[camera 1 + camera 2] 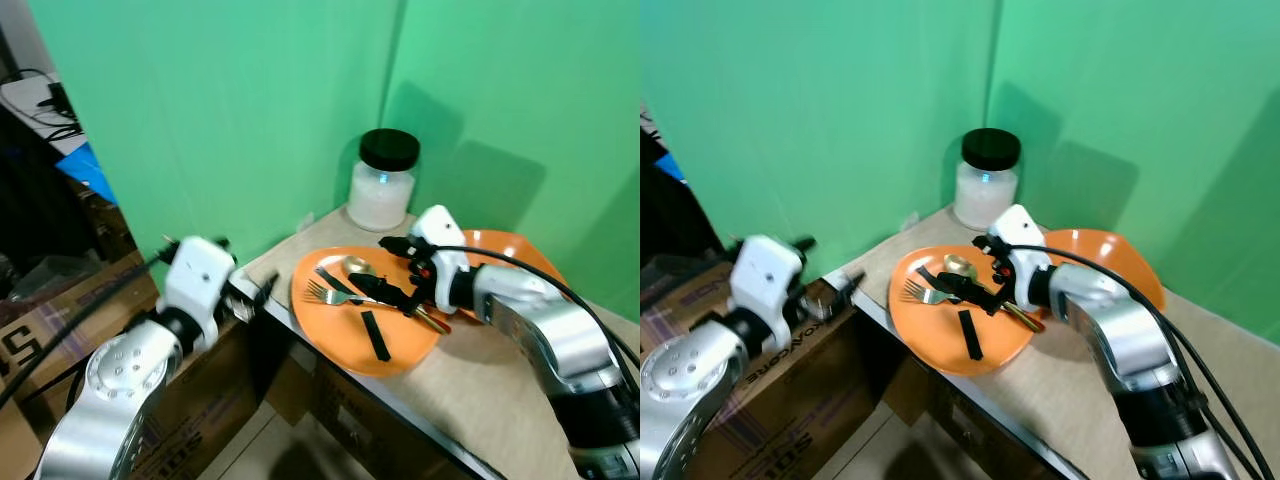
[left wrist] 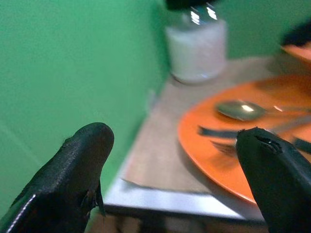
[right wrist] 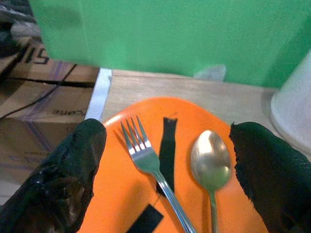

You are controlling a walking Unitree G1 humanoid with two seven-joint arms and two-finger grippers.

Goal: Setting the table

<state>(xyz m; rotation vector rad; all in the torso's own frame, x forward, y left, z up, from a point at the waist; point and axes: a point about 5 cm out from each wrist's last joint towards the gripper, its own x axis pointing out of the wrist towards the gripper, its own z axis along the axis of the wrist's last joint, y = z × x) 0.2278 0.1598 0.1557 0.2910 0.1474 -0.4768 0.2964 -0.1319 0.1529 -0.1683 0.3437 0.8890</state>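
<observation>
Orange and glossy, the oval plate [image 1: 400,352] lies on a pale wood-grain table [image 1: 470,390] whose front edge carries a grey metal trim. On the plate rest a silver fork [image 3: 146,160] with four tines and a rounded, brassy spoon [image 3: 210,162] – side by side, handles running back toward the right gripper [image 3: 165,177]. Between them lies a flat black strip [image 3: 166,145], and a second short black strip [image 1: 376,336] sits nearer the plate's front rim.

The right gripper hangs low over the plate, its two matte black fingers [image 3: 73,174] spread wide on either side of the cutlery and holding nothing. Behind it a second orange dish [image 1: 1110,255] lies on the table, partly hidden by the silver arm.

At the table's back corner, against the green wall [image 1: 250,110], stands a cylindrical jar [image 1: 382,182] of white granules with a black lid.

The left gripper [image 2: 177,160] is off the table's near corner, higher than its edge – fingers spread apart, empty, pointing toward the plate and jar. Brown cardboard boxes [image 1: 790,370] sit below it.
</observation>
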